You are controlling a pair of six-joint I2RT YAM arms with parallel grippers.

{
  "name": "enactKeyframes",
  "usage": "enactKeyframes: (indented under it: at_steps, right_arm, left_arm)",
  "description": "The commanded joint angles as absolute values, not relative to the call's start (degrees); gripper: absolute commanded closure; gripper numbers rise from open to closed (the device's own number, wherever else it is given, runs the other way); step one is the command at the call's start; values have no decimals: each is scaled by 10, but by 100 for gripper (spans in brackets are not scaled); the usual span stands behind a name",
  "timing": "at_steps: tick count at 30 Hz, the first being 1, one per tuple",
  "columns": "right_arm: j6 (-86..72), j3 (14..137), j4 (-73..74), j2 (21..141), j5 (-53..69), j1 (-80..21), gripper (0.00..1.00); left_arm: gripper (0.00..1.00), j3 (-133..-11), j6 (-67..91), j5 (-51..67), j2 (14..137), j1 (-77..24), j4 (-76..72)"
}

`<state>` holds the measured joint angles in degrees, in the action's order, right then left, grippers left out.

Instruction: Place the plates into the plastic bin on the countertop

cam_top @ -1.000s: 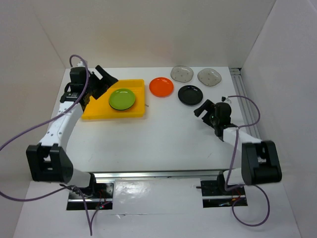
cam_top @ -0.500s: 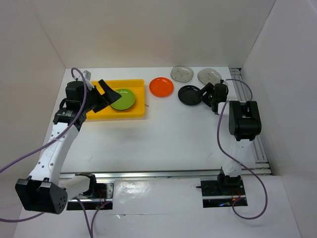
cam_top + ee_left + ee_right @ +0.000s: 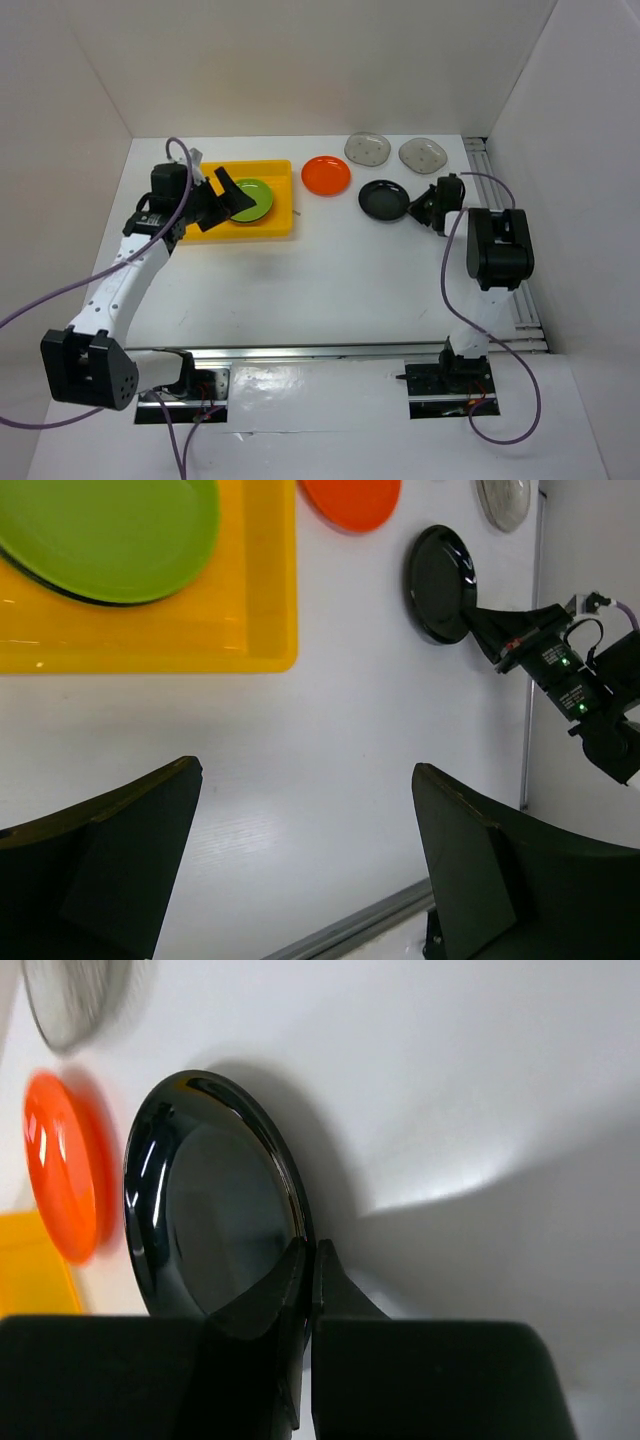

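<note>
A black plate (image 3: 384,199) lies right of centre on the countertop (image 3: 330,280). My right gripper (image 3: 413,205) is shut on its right rim, and the wrist view shows the rim of that black plate (image 3: 200,1200) pinched between the fingertips of the right gripper (image 3: 310,1250). The yellow plastic bin (image 3: 250,230) at the back left holds a lime green plate (image 3: 247,199) with a dark rim showing under it. My left gripper (image 3: 222,190) hovers open over the bin's left half, holding nothing. An orange plate (image 3: 326,175) and two smoky-grey plates (image 3: 367,148) (image 3: 423,154) sit along the back.
White walls close in the left, back and right sides. A metal rail (image 3: 320,351) runs along the front edge and another rail (image 3: 490,175) along the right wall, close behind my right arm. Purple cables trail from both arms.
My right gripper reached the black plate's right rim and shut on it. My left gripper swung right and nearer over the bin, staying open.
</note>
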<state>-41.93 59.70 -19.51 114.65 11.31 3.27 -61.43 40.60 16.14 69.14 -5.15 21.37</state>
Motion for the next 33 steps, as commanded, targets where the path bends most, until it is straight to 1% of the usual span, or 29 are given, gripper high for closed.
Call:
enactKeyframes:
  at_steps: [1,2,4,5,8,10,11,12,13,16,19,20,21,23,24,29,30,31,32,33]
  right_arm:
    - [-418,513,-98,1049,92,15,100]
    - [-418,498,-98,969,50,-5,100]
    - [-424,458,-77,892,21,-25,100]
    - [-424,449,-70,824,15,-42,100]
    - [-392,435,-27,752,15,-91,100]
    - [-373,426,-18,710,54,-114,100]
    - [-367,413,-38,699,88,-120,100]
    - [-367,398,-60,677,163,-120,100]
    - [-372,376,-90,667,187,-120,100]
    - [-384,360,-113,638,243,-127,100]
    - [-393,343,-126,606,280,-132,100]
    - [-399,343,-131,598,286,-132,100]
    - [-399,343,-131,586,292,-132,100]
    - [-399,343,-136,575,303,-132,100]
    - [-413,343,-142,569,310,-132,100]
    - [-426,343,-161,569,323,-132,100]
    - [-431,343,-161,569,323,-132,100]
    - [-432,343,-161,574,323,-132,100]
    - [-432,343,-166,574,323,-132,98]
    - [-432,343,-159,574,323,-132,88]
  left_arm:
    - [0,-621,391,229,718,-86,164]
    - [0,-621,391,245,725,-101,135]
    - [0,-621,396,264,751,-115,112]
    - [0,-621,402,271,761,-133,88]
    - [0,-628,402,277,795,-184,61]
    - [0,-635,396,264,811,-209,45]
    - [0,-641,396,264,819,-219,45]
    - [0,-641,396,264,833,-233,35]
    - [0,-641,396,264,838,-239,19]
    - [0,-635,406,269,853,-252,-9]
    - [6,-635,411,255,873,-266,-19]
    - [10,-630,411,255,873,-266,-25]
    - [24,-630,418,255,873,-272,-39]
    - [44,-622,424,255,878,-272,-46]
    - [61,-622,424,255,884,-272,-46]
    - [64,-622,429,266,899,-272,-51]
    - [72,-622,429,266,904,-272,-51]
    - [89,-622,429,266,904,-272,-51]
    - [100,-628,429,266,904,-272,-51]
    - [100,-634,429,249,904,-272,-34]
